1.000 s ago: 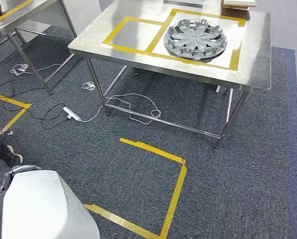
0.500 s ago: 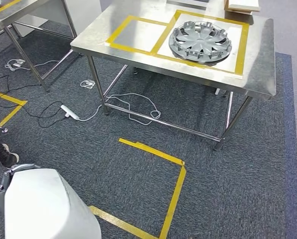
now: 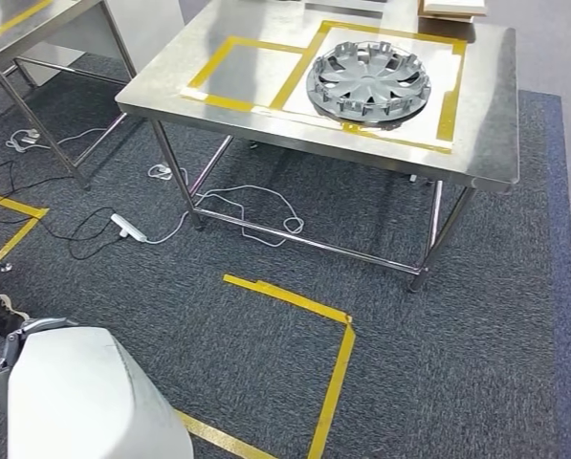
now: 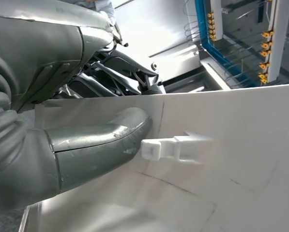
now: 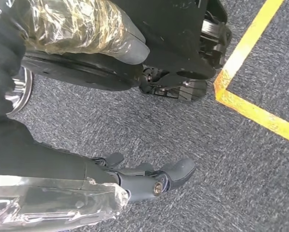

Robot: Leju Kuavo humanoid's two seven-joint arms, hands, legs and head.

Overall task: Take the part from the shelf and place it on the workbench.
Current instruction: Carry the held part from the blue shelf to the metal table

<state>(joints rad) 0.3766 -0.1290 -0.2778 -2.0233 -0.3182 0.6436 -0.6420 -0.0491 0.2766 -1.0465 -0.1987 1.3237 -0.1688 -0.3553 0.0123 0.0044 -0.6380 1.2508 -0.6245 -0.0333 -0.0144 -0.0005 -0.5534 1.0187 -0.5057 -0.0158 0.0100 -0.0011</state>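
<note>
The white part (image 3: 87, 392) sits at the lower left of the head view, held by the left hand (image 4: 62, 145), thumb pressed flat against its panel. The right hand (image 5: 150, 179) hangs over carpet, fingers loosely apart, holding nothing. The steel surface (image 3: 484, 124) fills the upper centre; its left taped square (image 3: 242, 72) lies bare beside a hubcap (image 3: 368, 81), with open carpet before its near edge.

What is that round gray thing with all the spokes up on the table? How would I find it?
Find the big shiny steel workbench standing on the dark carpet. Two boxes are marked on its top in yellow tape, and the wheel cover lies flat in the right-hand box, on a white sheet. The other taped box holds nothing, so the wheel cover is the round spoked thing.
</note>
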